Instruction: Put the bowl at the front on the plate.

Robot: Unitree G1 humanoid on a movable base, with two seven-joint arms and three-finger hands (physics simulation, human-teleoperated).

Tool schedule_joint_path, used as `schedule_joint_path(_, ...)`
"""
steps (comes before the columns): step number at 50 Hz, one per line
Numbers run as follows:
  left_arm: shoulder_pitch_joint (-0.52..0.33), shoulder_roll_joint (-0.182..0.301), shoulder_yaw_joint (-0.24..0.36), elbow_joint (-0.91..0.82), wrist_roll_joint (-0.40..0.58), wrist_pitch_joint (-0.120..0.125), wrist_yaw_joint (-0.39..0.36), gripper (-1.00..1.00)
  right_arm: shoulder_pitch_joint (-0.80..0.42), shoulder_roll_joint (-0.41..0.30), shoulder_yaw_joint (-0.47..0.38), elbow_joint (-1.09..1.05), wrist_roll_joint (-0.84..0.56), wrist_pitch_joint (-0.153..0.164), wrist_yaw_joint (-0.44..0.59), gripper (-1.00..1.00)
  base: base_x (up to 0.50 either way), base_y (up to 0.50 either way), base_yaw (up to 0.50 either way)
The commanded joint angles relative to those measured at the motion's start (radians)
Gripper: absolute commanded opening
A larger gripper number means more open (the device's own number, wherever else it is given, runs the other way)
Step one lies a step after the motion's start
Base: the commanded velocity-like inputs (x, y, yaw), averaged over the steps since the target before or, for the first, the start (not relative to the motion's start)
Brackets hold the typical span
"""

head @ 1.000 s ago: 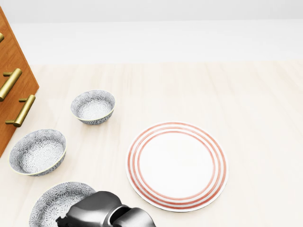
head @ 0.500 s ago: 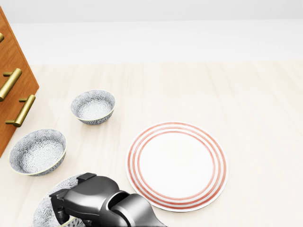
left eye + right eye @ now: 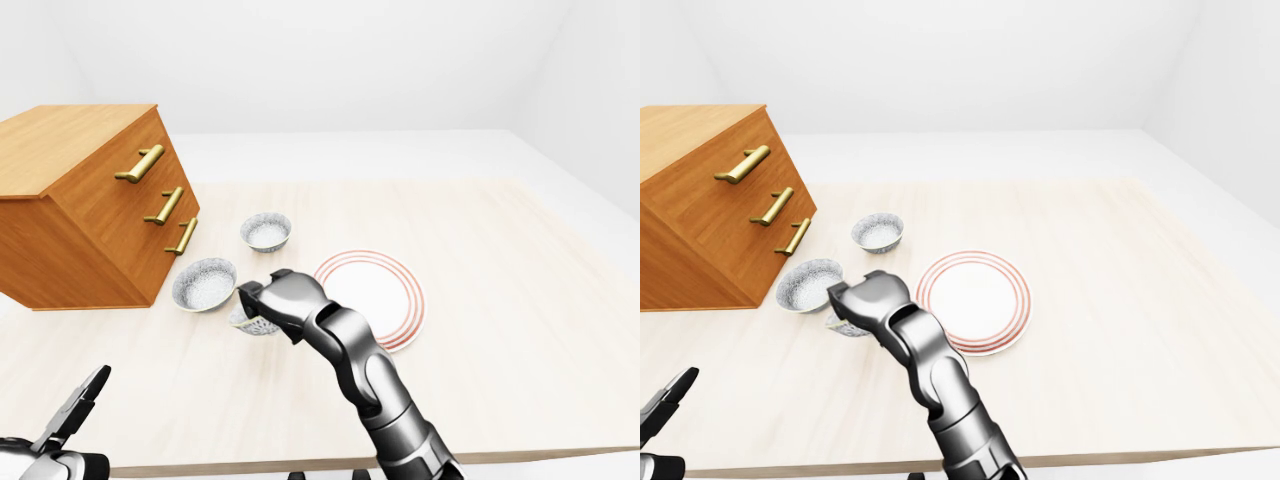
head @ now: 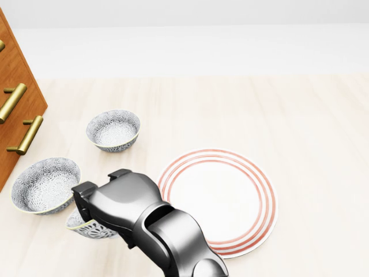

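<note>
We see the bowl (image 4: 86, 227), grey-patterned outside with a pale rim. It is tipped and mostly hidden beneath the right hand (image 4: 118, 202) gripping it, just left of the plate (image 4: 266, 199). The plate, white with red rings near its edge, lies flat on the worktop (image 4: 300, 115).

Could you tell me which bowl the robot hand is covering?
The lowest bowl in the head view, under the right robot hand; the other two stand uncovered.

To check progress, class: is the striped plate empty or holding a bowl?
Empty: the plate shows a bare centre; the bowl is left of it, under the right hand.
</note>
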Motion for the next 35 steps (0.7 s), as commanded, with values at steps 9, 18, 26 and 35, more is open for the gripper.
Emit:
schedule_joint_path(9,0.003,0.0,-0.004,0.009,-0.001,-0.02,0.0,1.0,-0.054,-0.016,-0.076,-0.215,-0.118,0.014,0.0,-1.0,0.0,0.0,0.0)
schedule_joint_path(18,0.007,-0.003,0.002,-0.005,-0.002,-0.011,0.0,1.0,-0.059,-0.034,-0.102,-0.293,-0.165,0.057,0.0,-1.0,0.0,0.0,0.0)
schedule_joint_path(26,0.007,-0.004,0.004,-0.009,-0.002,-0.009,0.0,1.0,0.024,-0.052,-0.095,-0.337,-0.157,0.103,0.0,-1.0,0.0,0.0,0.0)
schedule_joint_path(35,0.005,-0.005,0.003,0.003,0.002,-0.023,0.0,1.0,0.136,-0.099,-0.084,-0.378,-0.159,0.166,0.0,-1.0,0.0,0.0,0.0)
